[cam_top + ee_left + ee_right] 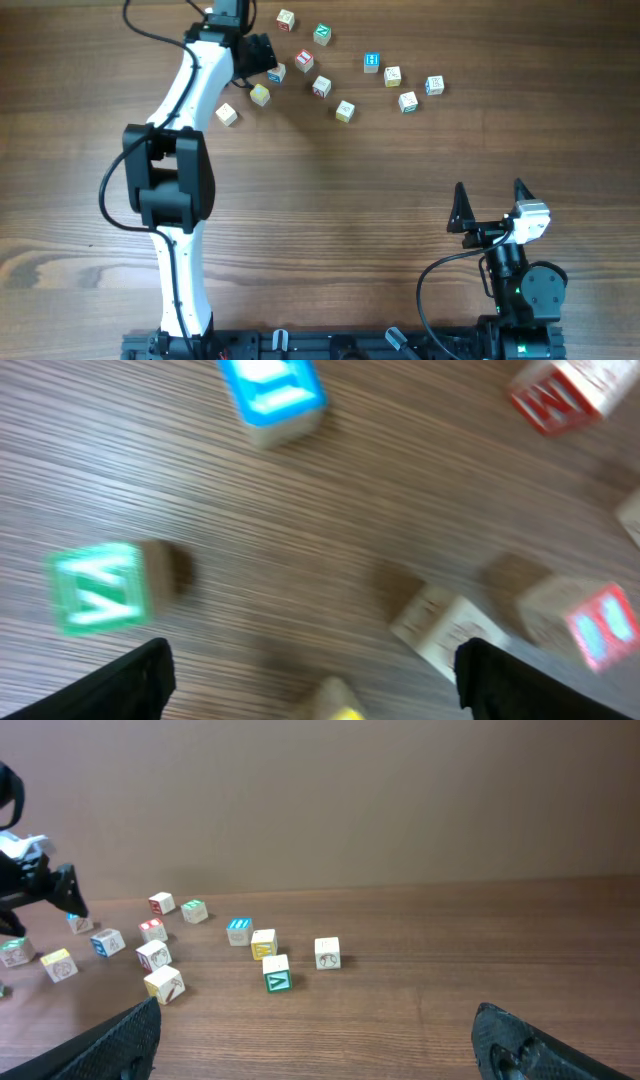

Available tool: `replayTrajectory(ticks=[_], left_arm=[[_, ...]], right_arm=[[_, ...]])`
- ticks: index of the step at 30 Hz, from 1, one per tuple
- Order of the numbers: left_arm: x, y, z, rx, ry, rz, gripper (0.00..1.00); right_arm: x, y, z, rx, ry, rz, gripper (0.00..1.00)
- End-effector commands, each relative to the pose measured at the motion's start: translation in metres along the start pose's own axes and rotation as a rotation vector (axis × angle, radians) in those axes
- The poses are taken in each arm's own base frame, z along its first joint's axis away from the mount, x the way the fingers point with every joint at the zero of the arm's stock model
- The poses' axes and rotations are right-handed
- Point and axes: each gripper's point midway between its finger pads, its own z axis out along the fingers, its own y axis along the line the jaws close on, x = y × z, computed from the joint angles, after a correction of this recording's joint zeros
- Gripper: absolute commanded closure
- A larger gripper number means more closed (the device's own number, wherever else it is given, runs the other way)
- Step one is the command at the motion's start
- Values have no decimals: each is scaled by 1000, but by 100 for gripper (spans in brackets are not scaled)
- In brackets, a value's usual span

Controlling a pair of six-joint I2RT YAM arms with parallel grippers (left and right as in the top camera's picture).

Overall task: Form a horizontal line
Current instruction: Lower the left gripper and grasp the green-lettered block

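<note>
Small wooden letter cubes lie loose and apart across the far side of the table (330,200); no horizontal line of them shows. Among them are a green cube (322,34), a blue one (372,63), a red one (305,60) and a yellow one (260,95). My left gripper (264,54) hovers open at the cluster's left end, beside a blue-sided cube (276,72). Its blurred wrist view shows a green cube (98,588), a blue cube (272,392), a cream cube (445,630) and a yellow corner (340,708) low between the open jaws (315,680). My right gripper (490,205) stands open and empty, far away.
In the right wrist view the cubes (277,971) lie well beyond the open right gripper (320,1050), with the left arm (40,885) at the far left. A brown wall (400,800) rises behind the table. The left arm (175,170) spans the table's left side.
</note>
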Motion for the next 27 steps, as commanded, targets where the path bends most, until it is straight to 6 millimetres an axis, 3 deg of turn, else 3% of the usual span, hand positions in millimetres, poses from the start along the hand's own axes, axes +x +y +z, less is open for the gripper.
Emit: replayTrajectory(ticks=[1, 5, 15, 22, 27], left_arm=[[-18, 42, 4, -74, -30, -57, 7], [-27, 70, 4, -98, -33, -102, 7], [-3, 80, 46, -131, 42, -69, 30], [-7, 82, 46, -129, 29, -76, 55], [-7, 82, 46, -128, 29, -76, 66]], right_arm=[[-2, 4, 0, -18, -11, -11, 0], [-2, 4, 0, -18, -11, -11, 0], [-2, 4, 0, -18, -11, -11, 0], [-2, 4, 0, -18, -11, -11, 0], [-2, 4, 0, -18, -11, -11, 0]])
